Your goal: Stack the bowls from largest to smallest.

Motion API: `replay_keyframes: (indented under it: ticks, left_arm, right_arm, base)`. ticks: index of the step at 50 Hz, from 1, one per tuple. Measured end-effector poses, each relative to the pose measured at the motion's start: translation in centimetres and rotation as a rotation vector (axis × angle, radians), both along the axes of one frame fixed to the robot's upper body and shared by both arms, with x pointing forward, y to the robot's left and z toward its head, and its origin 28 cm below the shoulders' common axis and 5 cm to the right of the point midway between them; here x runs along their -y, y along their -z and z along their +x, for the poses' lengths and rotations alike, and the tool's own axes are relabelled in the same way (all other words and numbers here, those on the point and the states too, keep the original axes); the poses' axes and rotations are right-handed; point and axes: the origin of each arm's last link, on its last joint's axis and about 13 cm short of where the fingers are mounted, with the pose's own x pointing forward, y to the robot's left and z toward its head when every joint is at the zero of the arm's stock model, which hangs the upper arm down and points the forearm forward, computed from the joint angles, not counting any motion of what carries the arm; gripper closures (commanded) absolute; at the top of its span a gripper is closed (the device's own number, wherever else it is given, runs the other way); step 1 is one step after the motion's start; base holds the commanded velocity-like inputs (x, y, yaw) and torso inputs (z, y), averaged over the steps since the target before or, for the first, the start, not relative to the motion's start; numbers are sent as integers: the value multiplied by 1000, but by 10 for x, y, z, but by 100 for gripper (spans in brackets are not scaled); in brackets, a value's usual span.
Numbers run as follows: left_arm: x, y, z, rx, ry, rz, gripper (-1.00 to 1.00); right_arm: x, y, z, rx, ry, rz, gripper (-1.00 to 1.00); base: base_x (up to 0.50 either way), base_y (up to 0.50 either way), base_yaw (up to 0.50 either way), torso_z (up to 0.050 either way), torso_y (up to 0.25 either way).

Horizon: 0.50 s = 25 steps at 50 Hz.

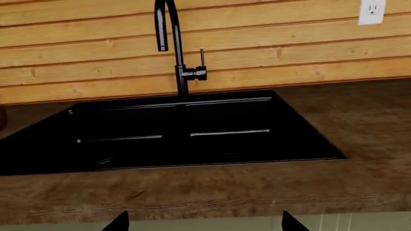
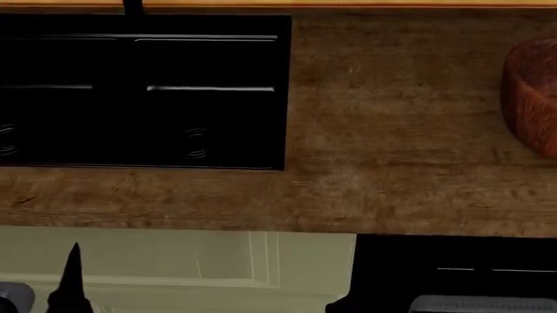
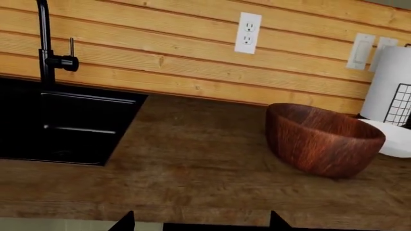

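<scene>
A reddish-brown grained wooden bowl stands upright on the wooden counter, to the right of the sink; the head view cuts it off at the right edge. Behind it the rim of a white bowl shows, mostly hidden. My right gripper is open and empty, just off the counter's front edge, well short of the wooden bowl. My left gripper is open and empty too, in front of the sink. One of its fingertips shows low in the head view. A dark reddish sliver sits left of the sink.
A black sink with a black faucet is set into the counter on the left. A white cylinder with black grid lines stands against the plank wall behind the bowls. Cabinet fronts lie below the counter edge.
</scene>
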Motion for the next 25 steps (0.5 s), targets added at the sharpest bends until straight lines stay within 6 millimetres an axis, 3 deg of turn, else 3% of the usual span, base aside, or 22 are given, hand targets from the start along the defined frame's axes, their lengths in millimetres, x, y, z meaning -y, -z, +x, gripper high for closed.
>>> replay_keyframes:
  ticks: [21,25]
  left_arm:
    - [-3,7,3,-22,0,-3,-100]
    - [-4,7,3,-28,-6,-4,-100]
  right_arm:
    - [2,-1,-3,1,7,-10,-100]
    - [2,-2,-3,9,4,-1,-100]
  base:
    - [0,0,0,50,0]
    - [0,0,0,7,0]
